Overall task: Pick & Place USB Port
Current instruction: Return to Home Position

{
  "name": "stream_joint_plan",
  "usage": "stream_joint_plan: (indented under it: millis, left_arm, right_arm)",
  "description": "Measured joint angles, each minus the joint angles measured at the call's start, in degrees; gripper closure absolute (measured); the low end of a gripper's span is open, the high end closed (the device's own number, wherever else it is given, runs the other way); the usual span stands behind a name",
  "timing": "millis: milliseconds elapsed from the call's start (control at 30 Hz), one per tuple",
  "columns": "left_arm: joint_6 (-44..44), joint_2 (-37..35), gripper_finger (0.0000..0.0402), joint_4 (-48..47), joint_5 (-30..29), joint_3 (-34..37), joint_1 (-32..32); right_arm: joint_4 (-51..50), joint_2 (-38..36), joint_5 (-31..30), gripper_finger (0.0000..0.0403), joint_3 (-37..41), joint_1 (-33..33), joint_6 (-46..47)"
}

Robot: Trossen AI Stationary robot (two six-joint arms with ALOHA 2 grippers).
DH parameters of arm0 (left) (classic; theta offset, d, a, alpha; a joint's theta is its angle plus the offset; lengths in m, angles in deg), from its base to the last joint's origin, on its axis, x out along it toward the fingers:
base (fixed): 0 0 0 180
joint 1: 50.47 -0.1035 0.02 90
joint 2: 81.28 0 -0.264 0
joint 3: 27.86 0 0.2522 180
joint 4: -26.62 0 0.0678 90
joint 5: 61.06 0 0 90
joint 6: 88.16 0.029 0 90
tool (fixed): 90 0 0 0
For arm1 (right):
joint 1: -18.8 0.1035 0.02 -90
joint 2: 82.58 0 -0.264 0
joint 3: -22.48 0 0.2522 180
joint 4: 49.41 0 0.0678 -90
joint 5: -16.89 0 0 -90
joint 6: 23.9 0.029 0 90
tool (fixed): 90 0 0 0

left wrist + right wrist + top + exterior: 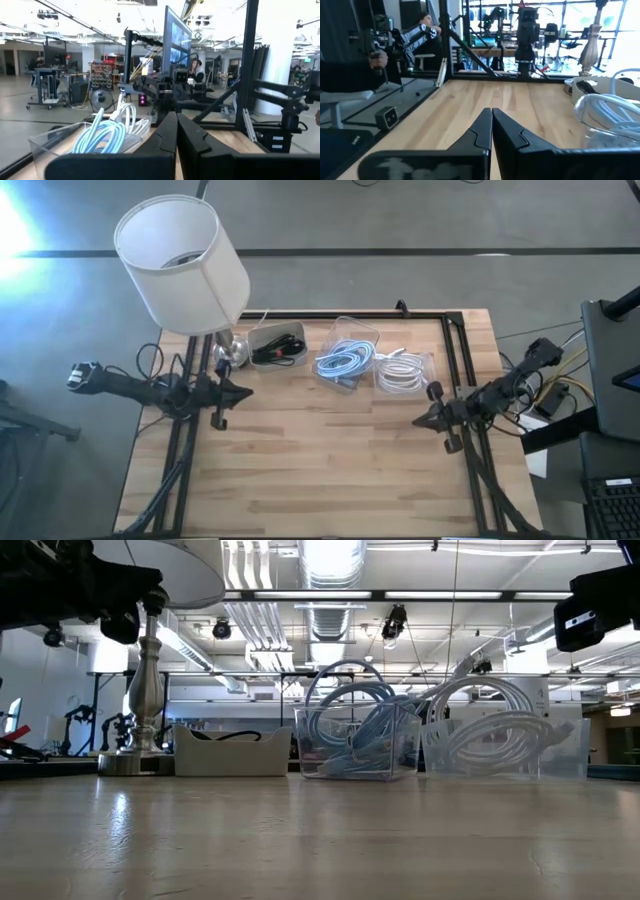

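While both arms hung over the table (330,465), the left gripper (247,391) sat at nine o'clock and the right gripper (419,420) at three o'clock, each pinched tight and holding nothing. At twelve o'clock, the blue cable (343,361) lay in the left clear bin (362,330), and the white cables (401,374) lay in the right clear bin (429,363).

Wooden tabletop (320,470) bears a lamp (182,265); a white tray (277,343) just beside it, blue-cable bin (347,355) next, white-cable bin (405,372) farthest.
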Motion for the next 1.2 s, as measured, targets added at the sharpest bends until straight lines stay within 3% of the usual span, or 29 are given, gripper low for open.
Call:
stream_joint_plan:
  millis: [367,633,967,1200]
  left_arm:
    - [4.65,-5.80,0.0396,-1.69,-0.70,0.05,-0.08]
    - [7.85,-10.85,0.0394,-3.24,-0.73,0.09,-0.81]
    - [6.22,-16.74,0.0396,-9.48,-1.31,0.14,-4.01]
    - [5.97,-17.77,0.0395,-10.49,-1.05,0.14,-4.37]
  right_arm:
    - [-6.85,-6.93,0.32,0.0394,0.00,-0.02,-4.15]
    - [-4.65,-8.53,12.35,0.0394,1.18,-0.02,-10.87]
    - [-4.79,-8.91,12.77,0.0394,1.18,-1.20,-16.88]
    - [-4.79,-8.79,12.59,0.0394,1.18,-7.15,-16.22]
